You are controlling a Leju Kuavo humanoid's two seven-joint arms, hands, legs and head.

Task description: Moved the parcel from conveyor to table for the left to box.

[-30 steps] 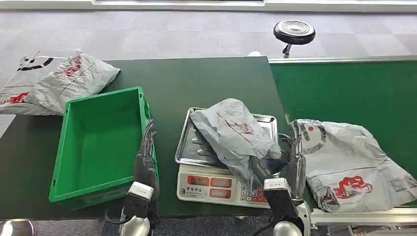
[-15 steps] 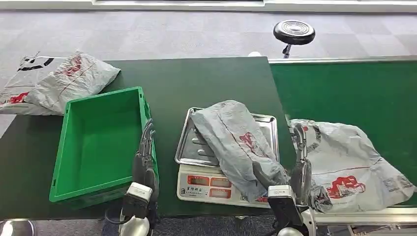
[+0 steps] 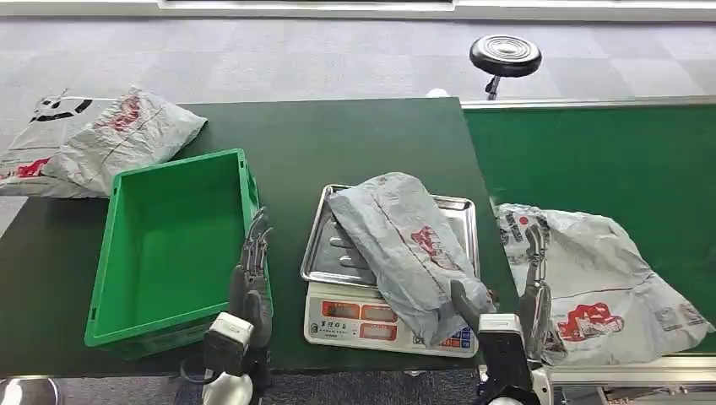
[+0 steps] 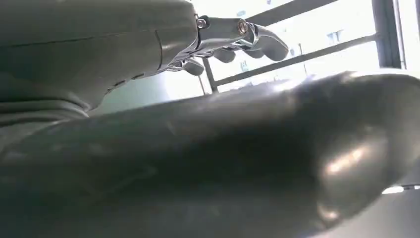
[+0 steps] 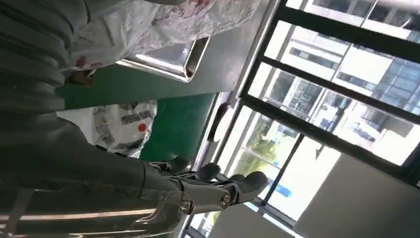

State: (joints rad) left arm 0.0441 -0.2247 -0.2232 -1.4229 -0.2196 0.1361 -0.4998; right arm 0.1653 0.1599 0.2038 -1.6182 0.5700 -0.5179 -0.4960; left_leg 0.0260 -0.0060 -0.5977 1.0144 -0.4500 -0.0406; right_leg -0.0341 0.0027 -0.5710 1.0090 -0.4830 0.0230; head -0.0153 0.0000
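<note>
**Parcel resting on the scale tray, both hands free**

Where the head view looks down on the dark green tabletop (image 3: 355, 139), the parcel (image 3: 409, 245) lies slantwise across the steel tray (image 3: 328, 245) of a weighing scale (image 3: 355, 321). It is a soft grey plastic mailer, creased and rumpled, with a red print near its middle; its near end droops over the scale's front edge and covers part of the display panel. The left hand (image 3: 251, 270) stands upright at the near right wall of the green crate (image 3: 169, 245), fingers long and only slightly apart, holding nothing. That crate has nothing in it. The right hand (image 3: 515, 295) rises just right of the scale, thumb toward the parcel's drooping end and the other fingers (image 3: 534, 253) straight up and spread from it, gripping nothing. Behind it a second grey mailer (image 3: 604, 274) with red and black print lies on the brighter green conveyor (image 3: 591, 152). Two more mailers (image 3: 97, 139) are heaped at the tabletop's far left corner, and a black stool (image 3: 505, 55) stands on the floor beyond.

From the left wrist, the thumb looms dark and blurred, with the fingers (image 4: 247, 42) extended against bright windows.

From the right wrist, the fingers (image 5: 218, 181) stretch out loosely, clear of the tray's corner (image 5: 171, 62) and the parcel's pale plastic (image 5: 163, 22).
</note>
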